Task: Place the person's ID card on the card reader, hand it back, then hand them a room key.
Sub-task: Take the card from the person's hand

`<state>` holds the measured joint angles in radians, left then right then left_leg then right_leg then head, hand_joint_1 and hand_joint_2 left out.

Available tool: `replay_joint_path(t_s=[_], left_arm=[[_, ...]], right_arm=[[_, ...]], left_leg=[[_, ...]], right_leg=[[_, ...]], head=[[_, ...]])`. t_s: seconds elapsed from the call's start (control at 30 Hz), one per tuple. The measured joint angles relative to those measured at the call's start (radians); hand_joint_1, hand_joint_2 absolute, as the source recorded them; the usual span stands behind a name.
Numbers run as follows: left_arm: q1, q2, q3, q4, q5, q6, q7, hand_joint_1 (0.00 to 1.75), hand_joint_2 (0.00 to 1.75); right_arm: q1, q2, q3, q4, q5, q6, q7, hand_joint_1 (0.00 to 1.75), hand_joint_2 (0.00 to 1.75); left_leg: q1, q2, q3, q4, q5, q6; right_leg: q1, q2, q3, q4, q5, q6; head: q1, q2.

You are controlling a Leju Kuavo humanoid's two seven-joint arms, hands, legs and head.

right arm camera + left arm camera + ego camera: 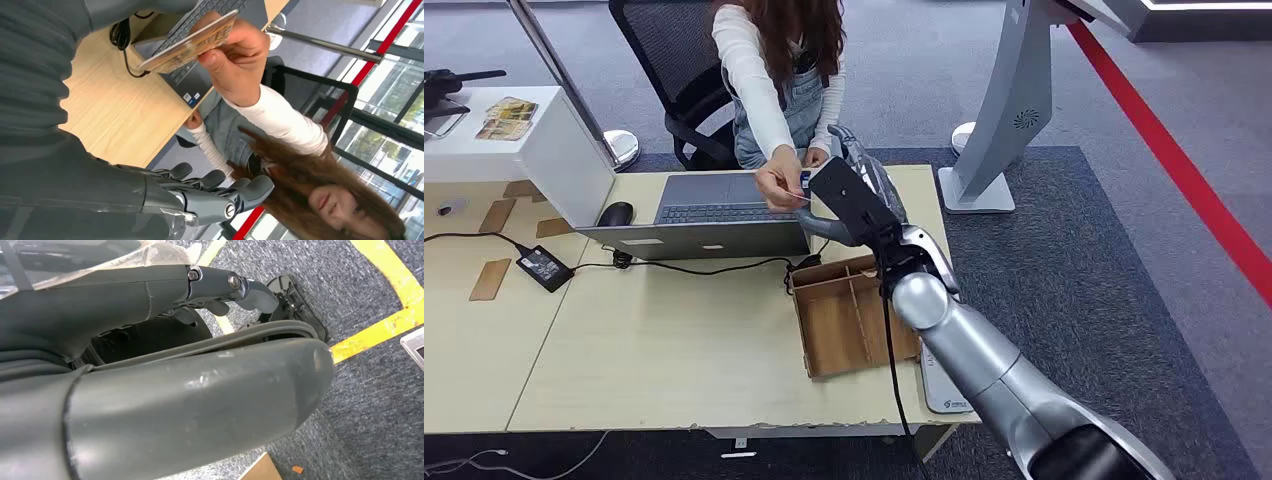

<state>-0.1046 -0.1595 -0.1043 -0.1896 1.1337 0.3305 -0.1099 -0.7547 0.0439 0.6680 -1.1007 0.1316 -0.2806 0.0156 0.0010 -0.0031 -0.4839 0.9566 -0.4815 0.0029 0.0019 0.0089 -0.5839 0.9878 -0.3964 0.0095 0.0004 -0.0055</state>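
A seated person across the table holds out an ID card (190, 42), pinched in their hand (235, 55). In the head view that hand (779, 185) meets my right hand (849, 195) over the laptop's right corner, with the card (805, 180) between them. My right hand (150, 125) has its thumb and fingers (220, 192) spread apart; the card lies near the thumb, and I cannot see it gripped. A white card reader (944, 388) lies at the table's front right edge, partly under my arm. My left hand (220, 285) hangs over the carpet, holding nothing.
An open laptop (714, 210) with a mouse (615, 213) and a power brick (544, 267) takes up the far side of the table. A wooden compartment tray (824, 330) stands just below my right hand. A white kiosk base (979, 185) stands to the right of the table.
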Motion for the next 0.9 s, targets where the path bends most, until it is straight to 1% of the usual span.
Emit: replay_joint_path(t_s=[0.03, 0.07, 0.13, 0.2, 0.33, 0.57, 0.9], left_arm=[[0.000, 0.000, 0.000, 0.000, 0.000, -0.002, 0.000, 0.00, 0.00], [0.000, 0.000, 0.000, 0.000, 0.000, -0.003, 0.000, 0.00, 0.00], [0.000, 0.000, -0.001, 0.000, 0.000, -0.006, 0.000, 0.00, 0.00], [0.000, 0.000, -0.002, 0.000, 0.000, -0.006, -0.001, 0.00, 0.00], [0.000, 0.000, -0.004, 0.000, 0.000, -0.006, -0.003, 0.00, 0.00], [0.001, 0.000, -0.005, 0.000, 0.002, -0.006, -0.005, 0.00, 0.00], [0.001, 0.000, -0.005, 0.000, 0.008, -0.006, -0.010, 0.00, 0.00]], right_arm=[[0.000, 0.007, 0.003, 0.008, -0.002, 0.001, -0.007, 0.52, 1.75], [-0.001, 0.012, 0.004, 0.013, -0.003, 0.002, -0.011, 0.78, 1.75], [-0.002, 0.028, 0.012, 0.031, -0.007, 0.004, -0.025, 1.61, 1.75], [-0.005, 0.034, 0.016, 0.041, -0.009, 0.004, -0.029, 1.68, 1.75], [-0.010, 0.044, 0.022, 0.059, -0.010, 0.006, -0.032, 1.69, 1.75], [-0.017, 0.057, 0.031, 0.082, -0.015, 0.008, -0.032, 1.58, 1.75], [-0.029, 0.068, 0.035, 0.111, -0.021, 0.014, -0.032, 1.60, 1.75]], left_leg=[[0.000, 0.000, 0.000, 0.000, 0.000, 0.000], [0.000, 0.000, 0.000, 0.000, 0.000, 0.000], [0.000, 0.000, 0.000, 0.000, 0.000, 0.000], [0.000, 0.000, 0.000, 0.000, 0.000, 0.000], [0.000, 0.000, 0.000, 0.000, 0.000, 0.000], [0.000, 0.000, 0.000, 0.000, 0.000, 0.000], [0.000, 0.000, 0.000, 0.000, 0.000, 0.000]], right_leg=[[0.000, 0.000, 0.000, 0.000, 0.000, 0.000], [0.000, 0.000, 0.000, 0.000, 0.000, 0.000], [0.000, 0.000, 0.000, 0.000, 0.000, 0.000], [0.000, 0.000, 0.000, 0.000, 0.000, 0.000], [0.000, 0.000, 0.000, 0.000, 0.000, 0.000], [0.000, 0.000, 0.000, 0.000, 0.000, 0.000], [0.000, 0.000, 0.000, 0.000, 0.000, 0.000]], head=[[0.000, 0.000], [0.000, 0.000], [0.000, 0.000], [0.000, 0.000], [0.000, 0.000], [0.000, 0.000], [0.000, 0.000]])
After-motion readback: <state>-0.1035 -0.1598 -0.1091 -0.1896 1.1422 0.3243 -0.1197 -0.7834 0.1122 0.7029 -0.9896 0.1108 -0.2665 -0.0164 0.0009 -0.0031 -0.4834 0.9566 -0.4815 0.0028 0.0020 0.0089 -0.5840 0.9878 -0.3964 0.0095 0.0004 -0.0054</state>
